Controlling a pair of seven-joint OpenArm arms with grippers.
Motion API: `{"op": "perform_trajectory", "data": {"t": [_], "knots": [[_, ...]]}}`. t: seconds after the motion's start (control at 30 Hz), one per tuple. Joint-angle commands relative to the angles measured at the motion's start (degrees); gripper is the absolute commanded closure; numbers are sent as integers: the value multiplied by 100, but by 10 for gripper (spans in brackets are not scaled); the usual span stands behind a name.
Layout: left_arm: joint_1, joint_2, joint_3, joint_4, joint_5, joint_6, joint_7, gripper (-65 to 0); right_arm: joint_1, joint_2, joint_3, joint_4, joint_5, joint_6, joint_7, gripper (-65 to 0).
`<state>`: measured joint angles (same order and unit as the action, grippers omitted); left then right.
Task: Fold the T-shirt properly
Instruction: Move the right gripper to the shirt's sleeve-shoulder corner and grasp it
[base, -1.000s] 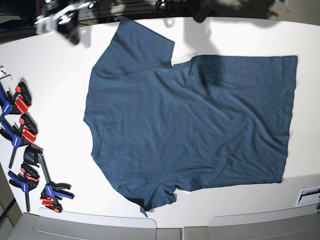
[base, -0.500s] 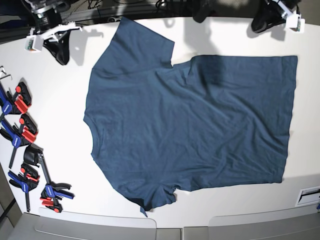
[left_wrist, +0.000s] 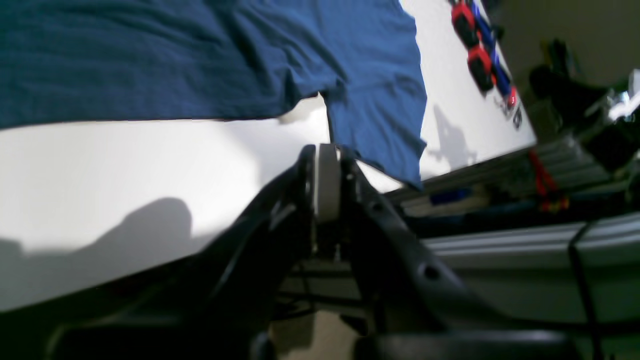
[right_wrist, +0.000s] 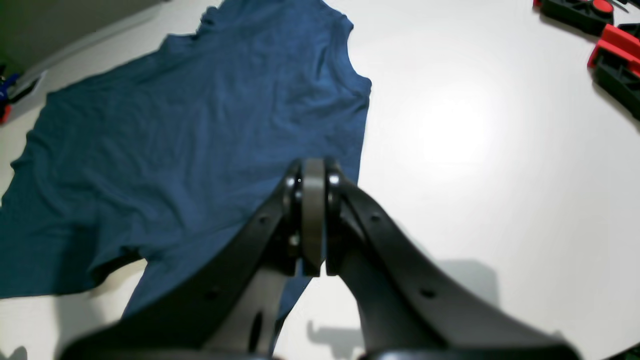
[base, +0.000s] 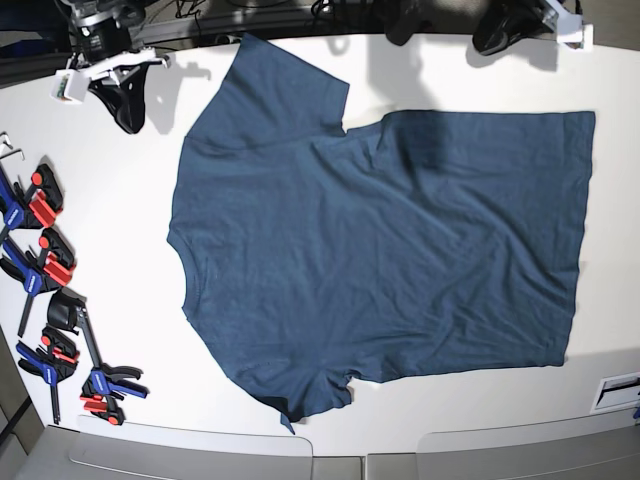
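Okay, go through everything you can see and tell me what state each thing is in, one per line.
T-shirt: spread flat, unfolded, wrinkled, not held.
Left gripper: jaws shut, empty, at the table's far edge.
Right gripper: jaws shut, empty, beside the sleeve.
Clamps: lying loose on the table.

One T-shirt (base: 380, 250), two grippers, several clamps (base: 45, 265) on one table (base: 110, 200)

Closed right tool (right_wrist: 313, 220) above T-shirt (right_wrist: 200, 125), clamps (right_wrist: 612, 55) beyond

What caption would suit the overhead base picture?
Navy T-shirt spread flat on a white table, both grippers shut at the far edge, clamps alongside.
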<state>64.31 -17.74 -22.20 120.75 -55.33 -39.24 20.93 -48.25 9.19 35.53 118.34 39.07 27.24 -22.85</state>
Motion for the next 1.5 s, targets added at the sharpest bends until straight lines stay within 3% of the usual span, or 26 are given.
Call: {"op": "perform_trajectory", "data": {"t": [0.0,0.07,0.1,0.17,0.2,0.23,0.37,0.43,0.67,0.77,1.0,1.33,1.47], "knots": [[39,26,-28,74,2,-76,-138,0,13,13,46,90,-42,37,61,0],[-55,79,-26,74,348,-76,-140,0,129,-20,44,90,-341,35,-9,0],[-107,72,-26,74,520,-76,-138,0,186,-20,44,87,-431,33,-63,-56],[-219,72,-28,74,833,-76,-140,0,284,-17,46,87,-461,-101,-87,-246],[-280,74,-26,74,946,-76,-138,0,319,-15,44,87,-457,-267,-83,-298],[-326,72,-26,74,1056,-76,-140,-40,369,-17,46,87,-450,-415,-85,-314],[-457,72,-28,74,1252,-76,-118,-232,444,-15,46,87,-466,-710,-81,-314],[-463,72,-26,74,1248,-76,-116,-275,481,-13,46,87,-461,-717,-76,-314],[-472,72,-28,74,1248,-76,103,-278,1281,90,46,-1010,-437,-688,-83,-314],[-483,72,-28,74,1248,-76,225,-278,1742,166,44,-2009,-304,-393,-210,-314],[-549,72,-26,74,1248,-76,223,-278,2485,177,-39,-3679,994,238,-1626,-314],[-557,72,-28,74,1248,-76,225,-278,2752,168,-1141,-3897,1012,74,-1639,-314],[-562,72,-28,74,1488,-76,221,-278,2844,31,-1239,-3897,713,76,-1565,-311]]}}
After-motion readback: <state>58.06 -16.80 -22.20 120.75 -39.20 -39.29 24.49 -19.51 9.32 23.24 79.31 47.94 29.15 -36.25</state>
